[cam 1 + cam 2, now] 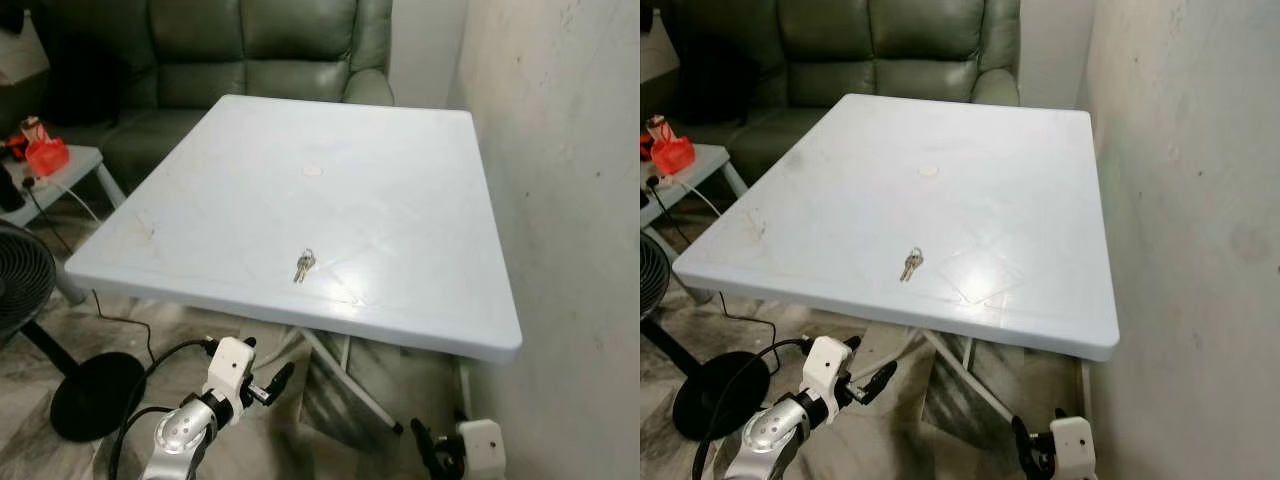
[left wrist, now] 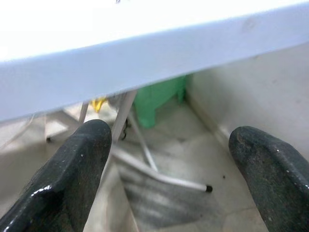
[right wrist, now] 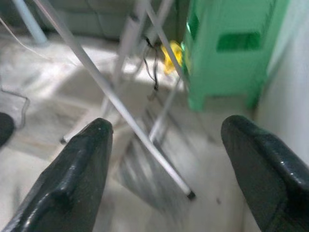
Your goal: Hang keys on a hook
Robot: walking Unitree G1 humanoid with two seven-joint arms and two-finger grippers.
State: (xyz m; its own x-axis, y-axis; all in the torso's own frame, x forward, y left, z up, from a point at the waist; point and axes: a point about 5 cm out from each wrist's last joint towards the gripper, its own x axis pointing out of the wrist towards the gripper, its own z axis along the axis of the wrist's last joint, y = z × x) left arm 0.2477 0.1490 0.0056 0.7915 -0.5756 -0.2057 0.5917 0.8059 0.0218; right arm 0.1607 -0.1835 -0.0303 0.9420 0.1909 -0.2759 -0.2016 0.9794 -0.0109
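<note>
keys (image 1: 304, 265) left lying near the table's (image 1: 420, 190) 6 o'clock edge, left gripper (image 2: 169, 164) and right gripper (image 3: 166, 164) held low below it, fingers spread wide on both

The keys (image 1: 304, 265) are small but can be counted. The fan (image 1: 20, 280) is cut off at the side. The right gripper (image 1: 432, 452) is cut off at the bottom edge.

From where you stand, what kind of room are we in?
Most likely a home living room. A green sofa stands behind the white folding table that carries the keys, a standing fan is on the marble-patterned floor at left, and a plain wall runs along the right.
</note>
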